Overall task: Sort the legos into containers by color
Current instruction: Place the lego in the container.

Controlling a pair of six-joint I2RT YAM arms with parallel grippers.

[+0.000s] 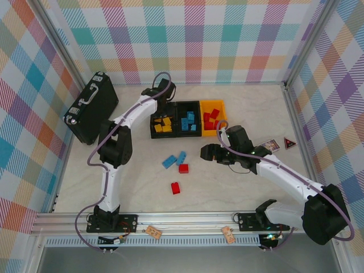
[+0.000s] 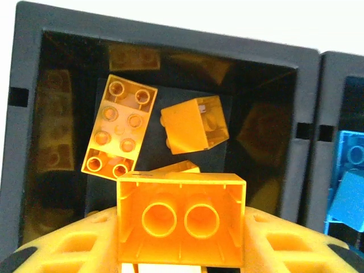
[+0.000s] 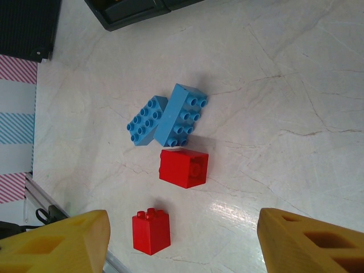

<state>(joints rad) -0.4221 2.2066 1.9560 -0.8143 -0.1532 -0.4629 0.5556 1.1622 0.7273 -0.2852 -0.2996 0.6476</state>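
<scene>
- Pastel plaid walls close in a pale marbled tabletop (image 1: 239, 193). A black briefcase (image 1: 91, 114) lies at its left edge, and three small open plastic bins stand in a row toward the far side.
- In the top view the left black bin (image 1: 162, 136) holds yellow-orange pieces. The middle black bin (image 1: 187, 135) holds blue ones, and the yellow-orange bin (image 1: 219, 103) holds red ones.
- The left gripper (image 2: 181, 255) hangs directly over the left black bin. Its yellow fingers (image 2: 51, 250) are clamped on a yellow-orange plastic brick (image 2: 181, 227), hollow underside toward the camera.
- Below it the bin's floor shows between two loose yellow-orange pieces. Judged from this, simply letting go should drop the brick into the matching bin.
- Four legos lie unsorted on the tabletop: a small red brick (image 3: 151, 230), a red square brick (image 3: 183, 168), a long blue brick (image 3: 182, 114) and a second blue brick (image 3: 147, 120).
- The right gripper (image 1: 206, 152) hovers just to the right of that cluster, so it is clearly the nearer arm. Its fingers (image 3: 62, 239) are spread wide with nothing between them.
- In the right wrist view the small red brick lies closest, ahead of the fingers and nearer the left-of-frame one.
- The long blue brick runs diagonally, touching its blue neighbour and lying just beside the red square brick. A grasp there would likely need the wrist turned across that axis.
</scene>
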